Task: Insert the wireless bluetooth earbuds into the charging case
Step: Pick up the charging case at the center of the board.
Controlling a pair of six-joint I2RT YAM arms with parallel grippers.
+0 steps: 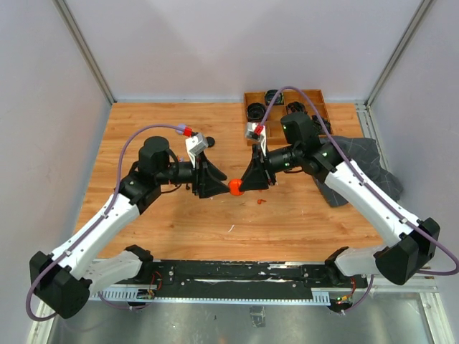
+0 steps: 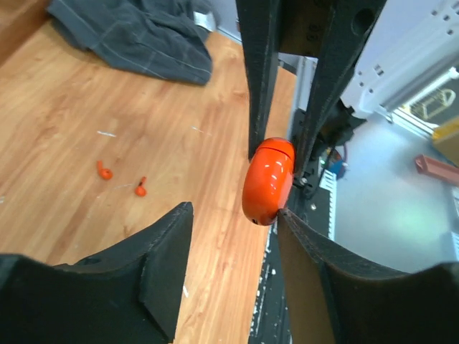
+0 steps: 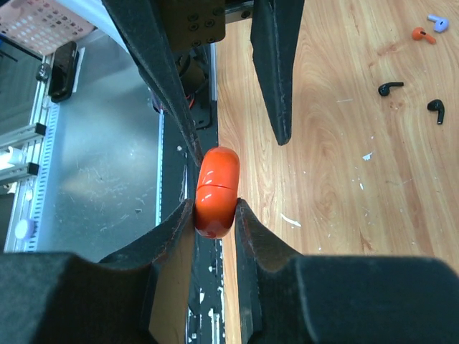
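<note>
Right wrist: orange case (image 3: 217, 188) lies lengthwise along right gripper (image 3: 214, 209).

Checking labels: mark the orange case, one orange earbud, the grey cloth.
orange case (image 3: 217, 192), right wrist view, middle of its shell.
orange earbud (image 2: 105, 172), left wrist view, the left one's head.
grey cloth (image 2: 143, 39), left wrist view, middle fold.

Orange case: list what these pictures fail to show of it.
Top view: orange case mostly covered by the left gripper and right gripper.
Left wrist view: its clamped sides hide behind the right gripper's jaws.
Right wrist view: its lower sides are covered by the clamping jaws.
Inside: unseen everywhere.
</note>
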